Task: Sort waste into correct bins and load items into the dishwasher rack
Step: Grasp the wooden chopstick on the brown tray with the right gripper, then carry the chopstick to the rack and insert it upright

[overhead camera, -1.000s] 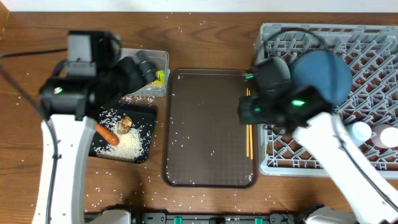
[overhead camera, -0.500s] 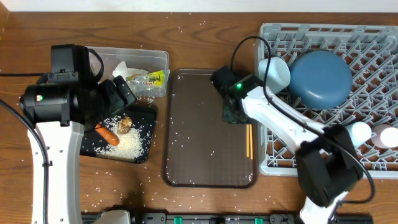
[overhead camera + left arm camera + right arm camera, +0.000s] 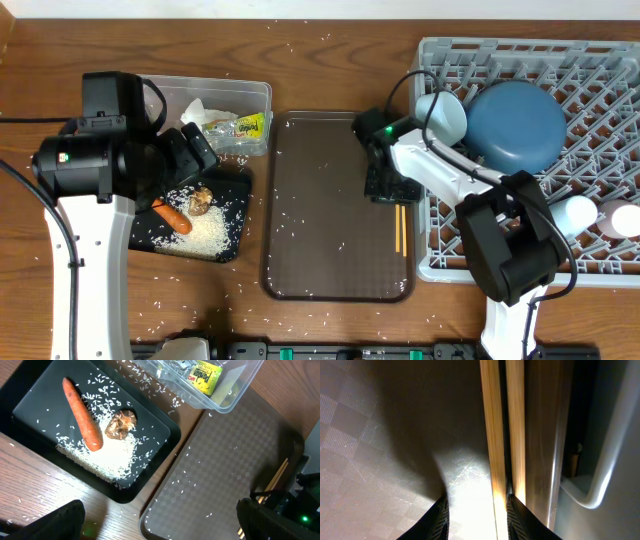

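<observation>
Two wooden chopsticks (image 3: 400, 228) lie along the right edge of the brown serving tray (image 3: 320, 200). My right gripper (image 3: 385, 188) is down on the tray at their far end. In the right wrist view the right gripper (image 3: 477, 522) is open, with one chopstick (image 3: 492, 435) between the fingertips and the other under the right finger. My left gripper (image 3: 200, 152) hangs open and empty over the black tray (image 3: 238, 205), which holds the carrot (image 3: 82, 420), the brown lump (image 3: 122, 424) and rice (image 3: 112, 457). The clear tub (image 3: 262, 92) holds the napkin (image 3: 200, 108) and the wrapper (image 3: 204, 374).
The grey dishwasher rack (image 3: 600, 60) at the right holds the blue plate (image 3: 515, 125), a white bowl (image 3: 445, 115) and two small cups (image 3: 580, 212) near its right edge. Loose rice grains are scattered over the serving tray and the wooden table (image 3: 40, 130).
My right gripper has dropped onto the serving tray's right side and slid toward the chopsticks. My left arm has drawn back to the left and then held still.
</observation>
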{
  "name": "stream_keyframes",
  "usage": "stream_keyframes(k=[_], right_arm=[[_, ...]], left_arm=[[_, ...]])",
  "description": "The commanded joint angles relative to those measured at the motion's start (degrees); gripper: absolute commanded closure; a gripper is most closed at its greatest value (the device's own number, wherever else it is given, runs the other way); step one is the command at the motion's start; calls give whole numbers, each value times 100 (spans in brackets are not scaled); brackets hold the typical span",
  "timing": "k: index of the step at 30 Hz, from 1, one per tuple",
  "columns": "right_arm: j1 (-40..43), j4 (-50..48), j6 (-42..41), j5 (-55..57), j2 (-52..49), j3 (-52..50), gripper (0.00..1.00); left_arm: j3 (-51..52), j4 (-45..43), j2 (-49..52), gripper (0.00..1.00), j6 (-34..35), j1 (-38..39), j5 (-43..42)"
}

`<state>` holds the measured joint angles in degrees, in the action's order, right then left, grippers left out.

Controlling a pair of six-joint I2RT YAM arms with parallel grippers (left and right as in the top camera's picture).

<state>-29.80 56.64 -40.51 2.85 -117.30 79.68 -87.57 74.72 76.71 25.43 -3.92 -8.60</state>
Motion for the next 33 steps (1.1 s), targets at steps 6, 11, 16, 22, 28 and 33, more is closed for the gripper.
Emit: stream_keyframes(k=[6,11,16,22,28,33], right_arm=[[-81,-92,428,-741,-254,-7,99],[-92,-96,656,-737,-52,76,99],[-92,-96,1062,-739,697,269,99],[-76,-96,1786,-737,2033,380,99],[422,129,2046,-201,3257,380,99],[1491,407,2341,260,3810,378,99]], left_arm=[[7,24,-26,2,-57,-20,72],[7,24,-26,2,-57,-20,72],[7,24,-26,2,-57,-20,72],[7,24,-26,2,-57,-20,72],[7,24,-26,2,-57,-20,74],[7,24,-26,2,-57,-20,72]])
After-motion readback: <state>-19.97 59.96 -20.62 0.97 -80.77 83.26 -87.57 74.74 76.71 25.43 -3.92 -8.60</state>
